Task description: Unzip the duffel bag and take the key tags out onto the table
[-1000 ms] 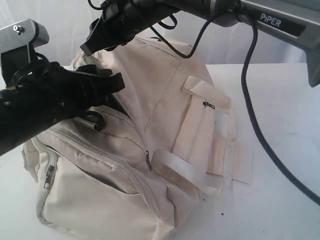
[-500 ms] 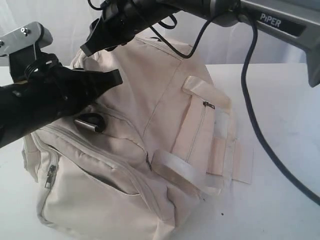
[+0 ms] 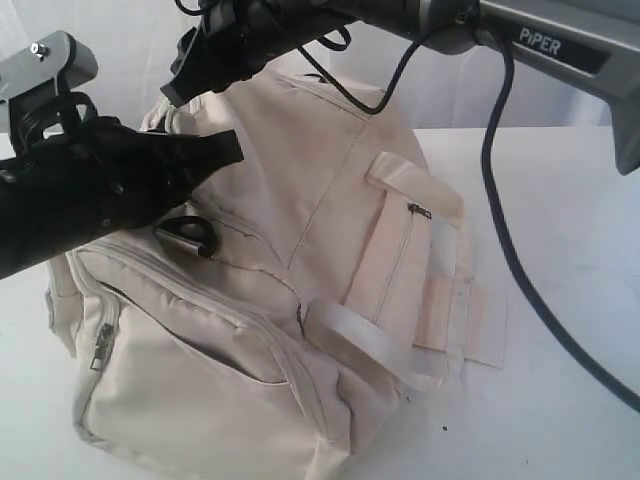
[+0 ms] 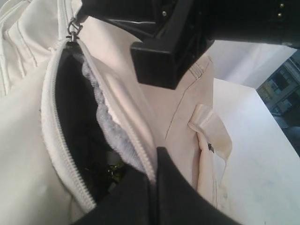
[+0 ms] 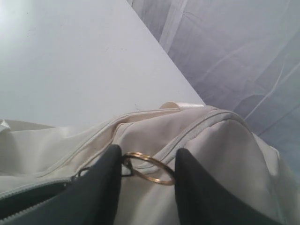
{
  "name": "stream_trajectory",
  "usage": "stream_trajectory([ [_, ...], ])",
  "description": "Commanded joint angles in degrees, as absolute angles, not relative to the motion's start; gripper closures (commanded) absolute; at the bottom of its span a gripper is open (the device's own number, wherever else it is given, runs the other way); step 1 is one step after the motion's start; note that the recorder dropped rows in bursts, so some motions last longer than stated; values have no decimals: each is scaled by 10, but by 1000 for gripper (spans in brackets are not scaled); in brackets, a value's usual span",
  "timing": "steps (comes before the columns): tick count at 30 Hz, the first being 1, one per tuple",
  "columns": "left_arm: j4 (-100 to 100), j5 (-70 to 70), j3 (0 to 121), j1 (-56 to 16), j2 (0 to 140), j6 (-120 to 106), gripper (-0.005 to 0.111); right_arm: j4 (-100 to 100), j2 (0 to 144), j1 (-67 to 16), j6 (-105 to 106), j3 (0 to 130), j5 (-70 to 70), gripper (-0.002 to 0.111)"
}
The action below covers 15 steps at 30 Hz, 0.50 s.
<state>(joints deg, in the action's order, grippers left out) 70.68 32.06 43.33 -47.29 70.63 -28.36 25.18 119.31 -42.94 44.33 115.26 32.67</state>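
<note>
— Fingers of the left gripper: how do they stand?

— Pressed together, tip against tip, right at the edge of the zip. Whether any cloth is caught between them I cannot tell.

— And the right gripper?

— Its two dark fingers clasp the gold-coloured metal zipper-pull ring. The ring spans the gap and touches both.

— Now the scene, biggest thing first.

— A wide, plain white flat tabletop carries everything. On it, towards the left of the exterior view, lies the large cream fabric duffel bag, bulging upward, with both black arms over its top end.

— Is it unzipped?

— Partly. The left wrist view shows the main zip parted and the dark grey lining showing in the gap. The small metal slider sits at the far end of that gap.

— Smaller parts?

— A pale webbing handle loops over the bag's side. A black D-ring lies on the fabric just under the left gripper.

— And the smallest?

— Deep in the opening there is a small dull yellowish shape, perhaps the plastic key tags. It is too dark to tell.
</note>
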Motion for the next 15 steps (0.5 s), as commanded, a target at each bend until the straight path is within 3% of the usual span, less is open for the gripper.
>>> stream_trajectory([
  [1, 779, 304, 434, -474, 679, -337, 107, 233, 1182, -401, 448, 1162, 233, 108],
  [15, 876, 294, 434, -474, 662, -446, 107, 242, 1185, -396, 448, 1162, 230, 108],
])
